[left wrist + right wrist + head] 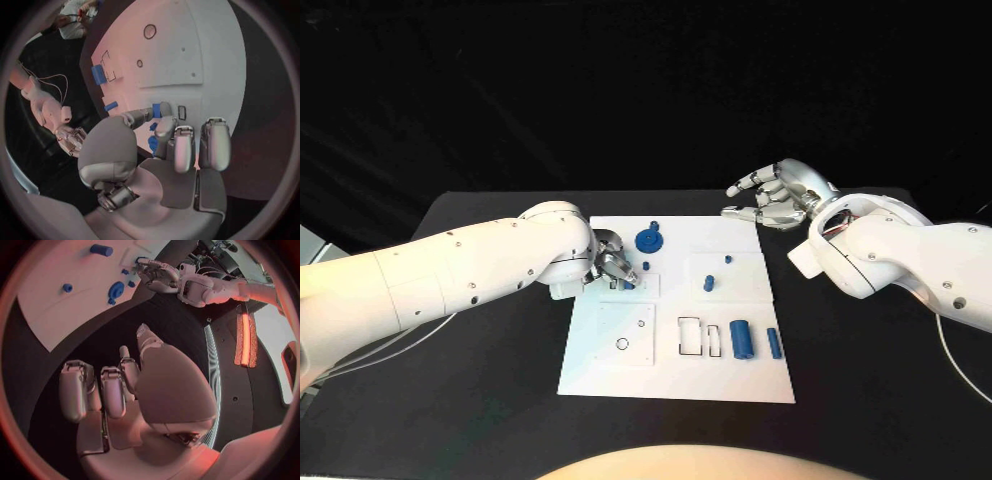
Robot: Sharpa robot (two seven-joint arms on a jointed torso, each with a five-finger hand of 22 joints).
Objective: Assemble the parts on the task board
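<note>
The white task board lies in the middle of the black table. My left hand is low over the board's left side and pinches a small blue part between thumb and finger, close to the board. A blue gear-shaped part sits just beyond that hand. Small blue pegs stand near the board's middle. A blue cylinder and a thin blue bar lie at the near right. My right hand hovers off the board's far right corner, fingers apart, holding nothing.
Rectangular and round outlines show on the board's near half. Bare black table surrounds the board on all sides. The right wrist view shows the gear-shaped part and my left hand across the board.
</note>
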